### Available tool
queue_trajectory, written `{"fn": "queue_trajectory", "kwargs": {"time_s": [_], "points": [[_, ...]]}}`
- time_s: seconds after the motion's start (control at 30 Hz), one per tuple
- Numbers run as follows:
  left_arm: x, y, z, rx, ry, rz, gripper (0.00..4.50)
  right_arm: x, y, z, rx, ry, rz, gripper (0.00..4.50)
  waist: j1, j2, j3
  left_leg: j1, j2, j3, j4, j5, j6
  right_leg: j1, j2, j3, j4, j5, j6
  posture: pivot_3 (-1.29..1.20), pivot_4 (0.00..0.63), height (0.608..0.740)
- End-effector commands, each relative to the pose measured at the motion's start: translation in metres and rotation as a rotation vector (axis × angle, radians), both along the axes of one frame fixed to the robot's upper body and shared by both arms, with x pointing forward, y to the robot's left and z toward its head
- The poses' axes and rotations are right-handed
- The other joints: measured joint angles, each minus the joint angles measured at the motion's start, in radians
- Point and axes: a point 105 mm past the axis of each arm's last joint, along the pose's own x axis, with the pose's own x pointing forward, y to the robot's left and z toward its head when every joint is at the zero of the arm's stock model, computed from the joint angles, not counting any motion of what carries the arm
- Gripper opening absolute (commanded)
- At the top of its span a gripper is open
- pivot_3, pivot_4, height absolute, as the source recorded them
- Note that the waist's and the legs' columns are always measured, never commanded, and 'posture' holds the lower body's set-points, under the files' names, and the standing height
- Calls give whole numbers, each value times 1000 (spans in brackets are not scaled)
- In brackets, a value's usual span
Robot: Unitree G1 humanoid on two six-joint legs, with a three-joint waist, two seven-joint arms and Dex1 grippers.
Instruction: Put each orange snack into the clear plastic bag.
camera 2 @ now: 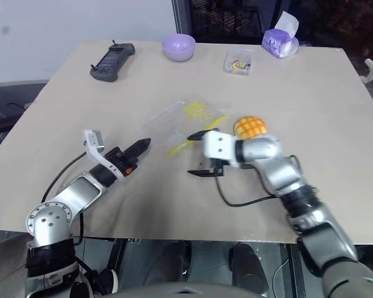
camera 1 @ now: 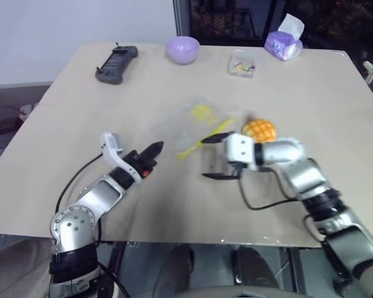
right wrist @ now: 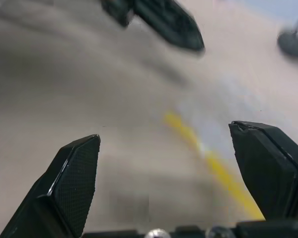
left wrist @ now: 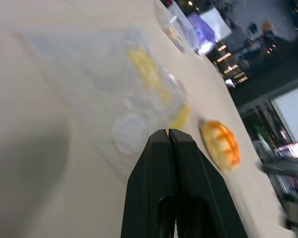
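Jaws: my left gripper (camera 1: 154,149) is pinched closed on nothing, my right gripper (camera 1: 219,155) gapes empty beside the clear plastic bag (camera 1: 193,124). Orange snack (camera 1: 259,130) sits on the worktop (camera 1: 62,118) behind my right wrist (easily knocked away); the flat, unpinned bag may skid.

**Lighting and picture quality: even light, blurred wrist views**

Head views: table (camera 1: 81,93) evenly and softly lit, shadows faint, no strong glare. Beyond the table's far edge the background is pale on the left, dark on the right. Right wrist view heavily motion-blurred; only its own fingers (right wrist: 64,183) are sharp. Left wrist view soft, with the clear plastic bag (left wrist: 114,89) and orange snack (left wrist: 219,145) out of focus.
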Motion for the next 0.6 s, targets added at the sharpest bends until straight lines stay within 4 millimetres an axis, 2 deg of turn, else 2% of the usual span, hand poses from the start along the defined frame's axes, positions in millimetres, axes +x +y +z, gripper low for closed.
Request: {"fn": "queue_trajectory", "kwargs": {"time_s": [0.03, 0.1, 0.13, 0.17, 0.27, 0.37, 0.4, 0.5, 0.6], "points": [[0, 15, -2, 15, 8, 78, 307, -14, -34, 39, 62, 51, -37, 4500, -1, 0, 0, 0, 0, 0, 0, 0, 0, 0, 0, 0, 0, 0, 0, 0, 150, 740], [-1, 20, -5, 28, 20, 97, 645, -16, -54, 52, 91, 87, -93, 4500, 0, 0, 0, 0, 0, 0, -1, 0, 0, 0, 0, 0, -1, 0, 0, 0, 150, 740], [-1, 20, -6, 37, 19, 95, 1090, -15, -65, 58, 118, 108, -130, 4500, 0, 0, 0, 0, 0, 1, -1, 0, 0, 0, 0, 1, -1, 0, 0, 0, 150, 740], [-1, 22, -6, 49, 24, 100, 1244, -13, -76, 62, 147, 132, -177, 4500, 3, 0, 0, -1, -1, 1, -1, 0, 0, 0, 0, 1, -1, 0, 0, 0, 150, 740], [3, 24, -6, 56, 25, 108, 2540, -14, -101, 69, 226, 207, -266, 4500, 12, 0, 0, -1, -1, 2, -1, 0, 1, 0, 0, 1, -1, 0, 0, 0, 150, 740], [10, 24, -4, 38, 23, 121, 4021, -15, -112, 70, 255, 224, -308, 4500, 11, 0, 0, -1, -1, 4, -1, 0, 1, 0, 0, 1, -1, 0, 0, 0, 150, 740], [13, 24, -5, 43, 30, 129, 4391, -15, -114, 70, 256, 220, -322, 4500, 11, 0, 0, -1, -1, 4, -1, 0, 1, 0, 0, 1, -1, 0, 0, 0, 150, 740], [21, 24, -7, 66, 42, 135, 4453, -14, -115, 72, 264, 211, -344, 4500, 9, 0, 0, -1, -1, 6, -1, 0, 1, 0, 0, 1, -1, 0, 0, 0, 150, 740], [41, 15, -10, 42, 58, 117, 4453, -15, -107, 68, 271, 206, -348, 4500, 13, 0, 0, -1, -1, 6, -1, 0, 1, -1, 1, 1, -1, 0, 0, 0, 150, 740]]}}
